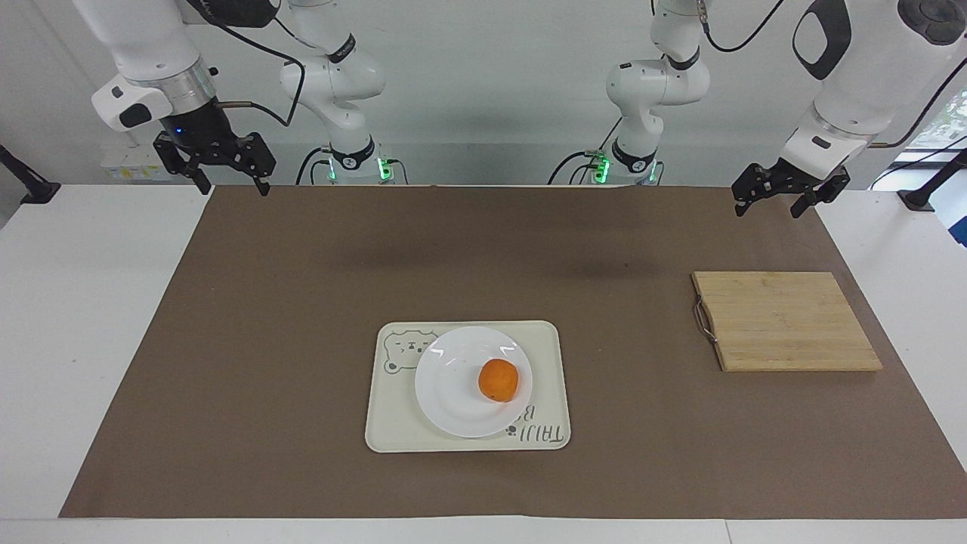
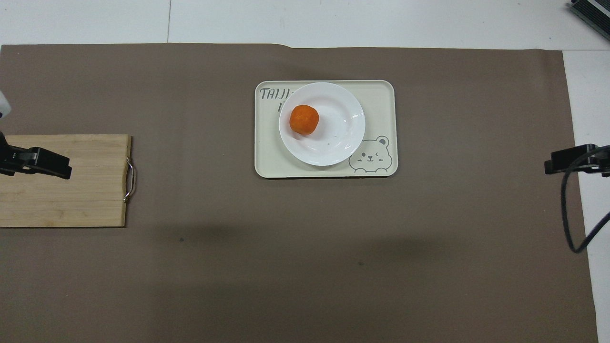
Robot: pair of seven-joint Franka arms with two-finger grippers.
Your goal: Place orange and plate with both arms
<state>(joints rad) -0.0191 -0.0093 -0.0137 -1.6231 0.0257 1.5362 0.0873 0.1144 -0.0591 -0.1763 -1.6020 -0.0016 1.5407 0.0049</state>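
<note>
Orange [image 1: 498, 379] and plate [image 1: 453, 393] were found together on a cream tray [image 1: 393, 423] with a bear drawing, set around the middle of the brown mat [image 1: 302, 302] that covered the worktop [image 1: 75, 302], somewhat toward the edge farthest from the robots. The plate was laid on the tray, partly covering its lettering, and the orange was seated in the plate's well, off centre toward the left arm's end. A wooden cutting board [image 1: 786, 321] with a metal handle was placed on the mat toward the left arm's end of the worktop, well apart from the tray. The left pincer [image 1: 778, 201] was held in the air over the cutting board, at the left arm's end, its fingers spread apart with nothing between them. The right pincer [image 1: 229, 181] was raised over the mat's side, at the right arm's end, its fingers likewise parted and nothing gripped. Neither pincer was touching orange, plate or tray.
</note>
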